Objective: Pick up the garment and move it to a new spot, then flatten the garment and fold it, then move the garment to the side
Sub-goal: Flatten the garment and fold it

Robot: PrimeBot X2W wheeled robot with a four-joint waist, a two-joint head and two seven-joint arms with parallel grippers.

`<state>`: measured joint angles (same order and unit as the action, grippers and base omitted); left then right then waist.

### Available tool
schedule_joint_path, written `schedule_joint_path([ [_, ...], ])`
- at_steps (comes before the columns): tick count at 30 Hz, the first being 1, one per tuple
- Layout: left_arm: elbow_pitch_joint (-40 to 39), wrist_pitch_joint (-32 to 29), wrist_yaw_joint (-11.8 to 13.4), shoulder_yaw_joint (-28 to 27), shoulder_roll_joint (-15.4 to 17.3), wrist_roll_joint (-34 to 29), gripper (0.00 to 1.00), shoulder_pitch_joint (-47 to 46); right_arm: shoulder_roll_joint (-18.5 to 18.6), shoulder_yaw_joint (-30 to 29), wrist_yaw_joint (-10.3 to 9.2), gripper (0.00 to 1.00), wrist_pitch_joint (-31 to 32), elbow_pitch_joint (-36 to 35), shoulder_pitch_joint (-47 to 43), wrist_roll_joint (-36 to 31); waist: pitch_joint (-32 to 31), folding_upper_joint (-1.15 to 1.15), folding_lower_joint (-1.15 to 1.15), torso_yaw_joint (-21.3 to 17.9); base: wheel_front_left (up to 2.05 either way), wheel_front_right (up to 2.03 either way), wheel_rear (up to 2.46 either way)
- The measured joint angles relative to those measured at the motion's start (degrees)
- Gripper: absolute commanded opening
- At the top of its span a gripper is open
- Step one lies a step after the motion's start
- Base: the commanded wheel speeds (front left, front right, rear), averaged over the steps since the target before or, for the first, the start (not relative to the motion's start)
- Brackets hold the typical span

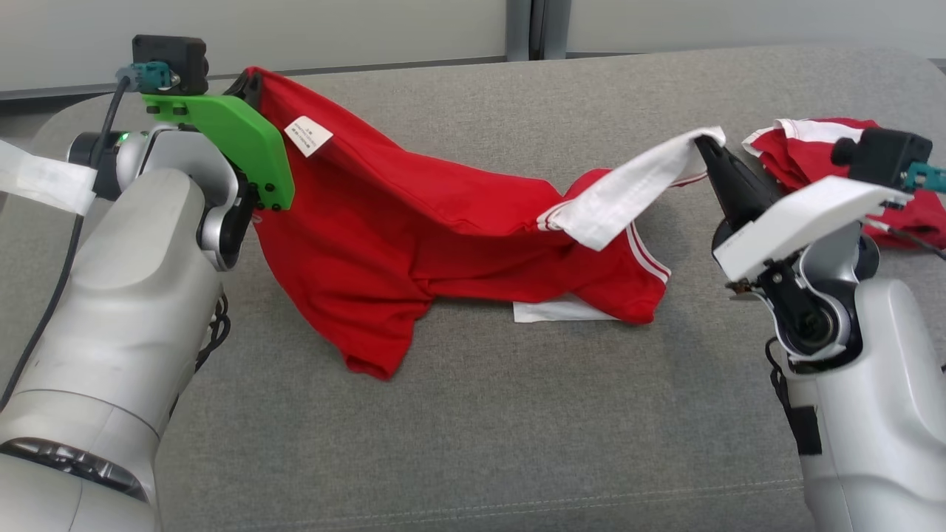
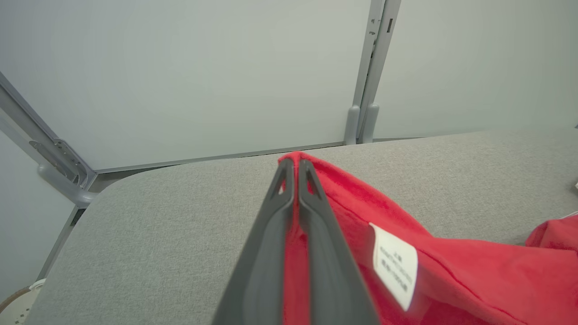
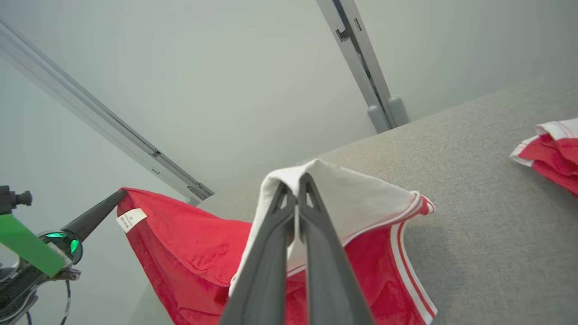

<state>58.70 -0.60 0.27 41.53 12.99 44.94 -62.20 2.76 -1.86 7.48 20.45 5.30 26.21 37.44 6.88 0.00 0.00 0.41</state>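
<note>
The left gripper point(image 2: 293, 166) is pressed shut on a red corner of the garment point(image 1: 414, 222), with the cloth squeezed between its two dark fingers. It holds that corner up at the far left of the grey padded surface point(image 1: 473, 428). The right gripper point(image 3: 296, 180) is clamped too — its fingers pinch the white band point(image 1: 628, 193) at the garment's other end, lifted above the surface toward the right. Between the two grips the red cloth hangs in a sagging span. Its lower part drapes down onto the grey padding in the middle, with a loose red fold trailing toward the near side and a white patch point(image 1: 558, 310) showing beneath the hem. Thin white stripes point(image 1: 650, 258) edge the red near the white band. A small white label point(image 1: 308, 136) with printed text sits on the cloth just beside the left gripper. In the head view a green bracket point(image 1: 236, 144) on the left wrist stands in front of the held corner. Well apart on the far right lies a second red-and-white piece of clothing point(image 1: 802, 144), bunched on the surface behind the right wrist. Beyond the surface is a pale wall with a grey upright post point(image 2: 365, 90).
</note>
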Motion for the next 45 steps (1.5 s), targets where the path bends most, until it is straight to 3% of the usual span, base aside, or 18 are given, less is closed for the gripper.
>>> schedule_joint_path([
  [9,-2.7,1.9,2.7,-0.3,0.3,-0.2,0.00,-1.4,0.1,-0.4,0.00,0.00,-3.4,11.1,13.9,-0.7,-0.8,0.00,0.00,-1.3,0.00,0.00,0.00],
  [18,-5.8,8.2,6.1,-1.9,2.5,-0.8,0.00,-1.9,0.1,-2.6,0.00,0.00,-7.7,21.3,24.7,0.2,-2.8,0.00,0.00,-2.8,0.00,0.00,0.00],
  [27,-8.6,9.9,7.4,-2.4,3.2,-1.1,0.00,-2.0,0.1,-2.5,0.00,0.00,-13.7,30.7,33.8,4.3,-4.1,0.00,0.00,-4.3,0.00,0.00,0.00],
  [32,-10.1,10.2,9.8,-3.0,4.0,-1.1,0.00,-3.5,0.1,-1.7,0.00,0.00,-17.2,38.0,40.7,2.8,-4.1,0.00,0.00,-4.7,0.00,0.00,0.00],
  [38,-11.3,8.1,10.9,-3.2,4.1,-0.6,0.00,-3.6,0.1,-0.9,0.00,0.00,-17.9,44.9,44.4,-1.9,-2.6,0.00,0.00,-4.6,0.00,0.00,0.00],
  [45,-14.1,7.3,10.7,-4.6,4.1,1.3,0.00,-6.0,0.1,0.8,0.00,0.00,-17.8,46.8,49.7,-8.1,2.1,0.00,0.00,-3.9,0.00,0.00,0.00],
])
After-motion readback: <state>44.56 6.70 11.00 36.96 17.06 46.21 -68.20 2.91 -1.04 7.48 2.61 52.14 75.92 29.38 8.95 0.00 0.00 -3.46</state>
